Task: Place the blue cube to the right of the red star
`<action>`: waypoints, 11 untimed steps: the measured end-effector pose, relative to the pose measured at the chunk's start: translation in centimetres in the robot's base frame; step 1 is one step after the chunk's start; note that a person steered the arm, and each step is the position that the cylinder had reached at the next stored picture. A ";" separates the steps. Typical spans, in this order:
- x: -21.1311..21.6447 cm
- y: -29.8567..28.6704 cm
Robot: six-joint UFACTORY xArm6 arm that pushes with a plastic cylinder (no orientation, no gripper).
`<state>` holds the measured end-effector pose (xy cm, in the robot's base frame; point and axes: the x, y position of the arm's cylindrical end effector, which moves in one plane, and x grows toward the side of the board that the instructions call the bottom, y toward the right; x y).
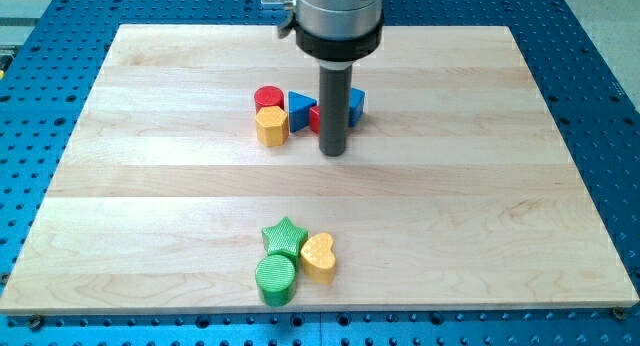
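- Eight blocks lie on the wooden board (pixel 150 186), in two clusters well apart.
- Upper cluster, five blocks: a red cylinder (pixel 268 97), a yellow hexagon block (pixel 271 126) touching it from below, a blue triangle (pixel 300 110) just to their right, and a red block (pixel 316 118) that I take for the red star.
- Also there: the blue cube (pixel 356 105), showing at the rod's right edge, close to the red block's right side.
- Lower cluster, three blocks touching: a green star (pixel 284 235), a green cylinder (pixel 275 278) below it, a yellow heart (pixel 319 256) to their right.
- By colour: two red, two blue, two yellow, two green... that makes eight blocks: five above, three below.
- The rod (pixel 333 106) stands in front of the red block and the cube, hiding most of both; the red block's shape cannot be made out.
- My tip (pixel 333 152) rests on the board just below those two, right of the hexagon.
- There is no hand to open or close; only the rod.
- The arm's grey collar (pixel 338 26) is cut off at the view's top.
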<state>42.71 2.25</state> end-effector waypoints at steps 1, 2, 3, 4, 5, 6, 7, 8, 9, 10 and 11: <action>-2.5 0.6; -2.9 5.9; -11.6 9.1; -13.5 2.2; -12.8 -1.5; -10.7 3.0; -9.2 8.2; -8.6 10.8; -6.1 12.5; -5.0 11.1; -4.8 9.4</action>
